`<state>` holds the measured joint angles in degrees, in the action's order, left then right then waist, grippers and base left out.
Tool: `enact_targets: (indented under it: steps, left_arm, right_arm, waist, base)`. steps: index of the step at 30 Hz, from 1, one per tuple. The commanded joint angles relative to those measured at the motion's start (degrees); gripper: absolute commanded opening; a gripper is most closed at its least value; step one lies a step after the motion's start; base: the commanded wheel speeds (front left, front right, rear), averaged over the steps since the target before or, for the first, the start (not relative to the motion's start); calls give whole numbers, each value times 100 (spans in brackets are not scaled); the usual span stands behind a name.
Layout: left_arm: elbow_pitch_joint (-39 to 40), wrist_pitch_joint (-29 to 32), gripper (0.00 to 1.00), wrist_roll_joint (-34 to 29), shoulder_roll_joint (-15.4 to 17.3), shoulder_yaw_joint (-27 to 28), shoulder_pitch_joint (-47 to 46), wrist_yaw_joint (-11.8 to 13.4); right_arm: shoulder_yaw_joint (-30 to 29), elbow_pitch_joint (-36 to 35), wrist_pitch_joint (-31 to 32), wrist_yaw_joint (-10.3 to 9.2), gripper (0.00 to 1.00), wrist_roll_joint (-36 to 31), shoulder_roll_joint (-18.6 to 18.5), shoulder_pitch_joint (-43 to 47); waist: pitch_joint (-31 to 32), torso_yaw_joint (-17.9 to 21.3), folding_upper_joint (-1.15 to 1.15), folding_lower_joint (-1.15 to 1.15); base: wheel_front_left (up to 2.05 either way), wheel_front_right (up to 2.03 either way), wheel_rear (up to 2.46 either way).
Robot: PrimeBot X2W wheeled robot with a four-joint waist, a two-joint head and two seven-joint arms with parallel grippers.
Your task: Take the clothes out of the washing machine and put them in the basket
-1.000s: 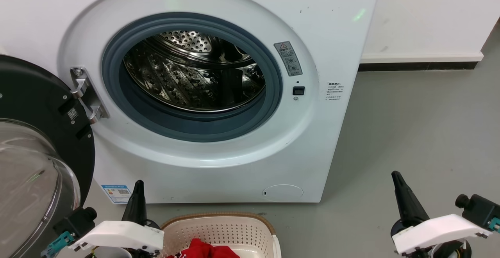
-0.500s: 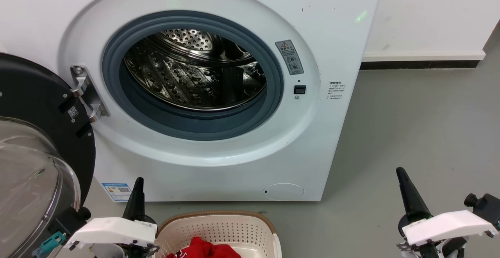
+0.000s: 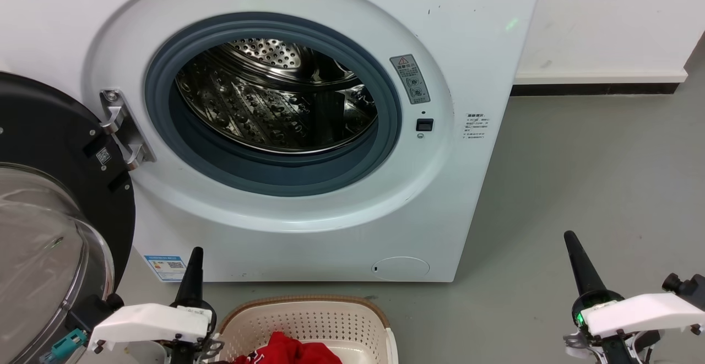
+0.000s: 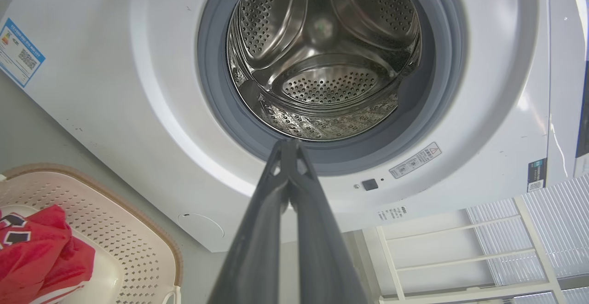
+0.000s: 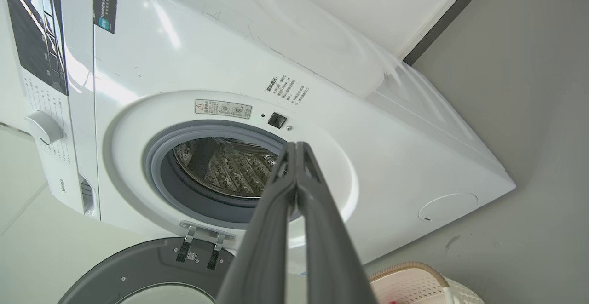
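The bottom edge of the head view is cutting off the basket (image 3: pixel 308 320), so the clothes (image 3: pixel 286 350) are showing only as a red bunched heap inside it, their printed marks too small to read. The grey seal is hiding the nearest strip of the steel drum (image 4: pixel 322 55), and the open door (image 3: pixel 49 188) is running out of the frame to the left of the left gripper (image 3: pixel 195 254). That gripper's fingers are pressing together tip to tip, gripping nothing and touching nothing, with the basket lying just to their right. The right gripper (image 5: pixel 297 146) is likewise closing its fingers flat on each other, hanging free well to the basket's right. The washing machine (image 3: pixel 308 232) is standing ahead of both fingertips.
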<state>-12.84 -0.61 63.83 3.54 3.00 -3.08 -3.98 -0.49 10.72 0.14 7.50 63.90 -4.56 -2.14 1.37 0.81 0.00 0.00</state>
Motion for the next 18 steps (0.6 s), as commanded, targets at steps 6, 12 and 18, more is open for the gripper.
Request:
enact_targets:
  steps: [6, 12, 18]
  left_arm:
    - [12, 122, 0, 487, 1, 78, -183, -80]
    - [-8, 207, 0, 818, -9, 120, -210, -123]
    - [-27, 292, 0, 1132, -17, 161, -235, -165]
  right_arm:
    - [-66, 22, 89, -1, 0, 528, -38, -177]
    - [-109, 66, 134, -1, 0, 880, -34, -207]
    - [-152, 106, 192, -1, 0, 1214, -30, -244]
  waist:
    - [-19, -10, 0, 0]
    - [-34, -18, 0, 0]
    - [-50, -26, 0, 0]
  base:
    - [0, 0, 0]
    - [0, 0, 0]
    - [0, 0, 0]
